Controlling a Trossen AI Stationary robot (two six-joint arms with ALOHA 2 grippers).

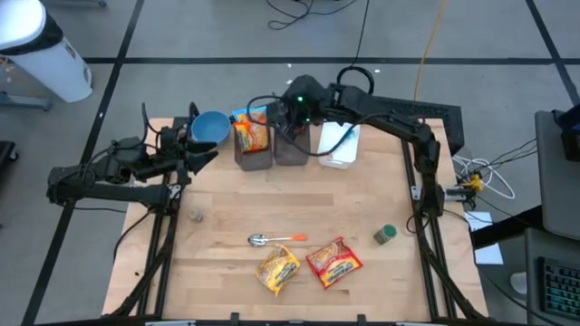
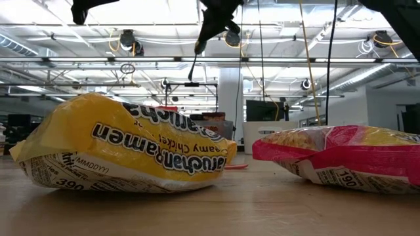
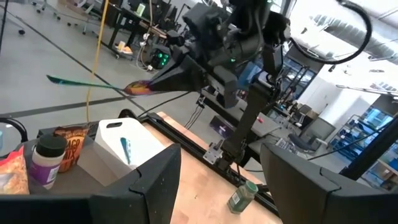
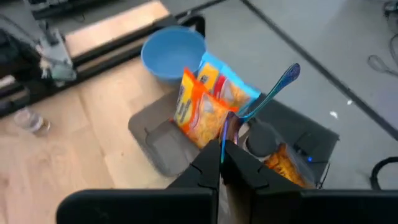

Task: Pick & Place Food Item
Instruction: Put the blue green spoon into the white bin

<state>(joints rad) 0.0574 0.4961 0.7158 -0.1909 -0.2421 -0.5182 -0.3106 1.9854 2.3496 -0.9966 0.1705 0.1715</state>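
A yellow ramen packet and a red ramen packet lie flat on the wooden table near its front edge; in the low view they are the yellow packet and the red packet. My right gripper hangs above the grey bins at the far edge, shut on a thin teal utensil with a purple-orange spoon-shaped end. My left gripper stands open and level at the far left beside a blue bowl, with nothing between its fingers. My right gripper pinches the utensil's purple-orange end between its two fingertips. The fingers slant down from the table's right side, and the utensil sticks out beyond them, roughly along their line. It is lifted clear, above the bins, with its handle end farthest from the fingers.
An orange snack packet stands in the left grey bin, and a white bin stands to the right of the grey ones. On the table lie a spoon with an orange handle, a small green jar and a tiny clear object.
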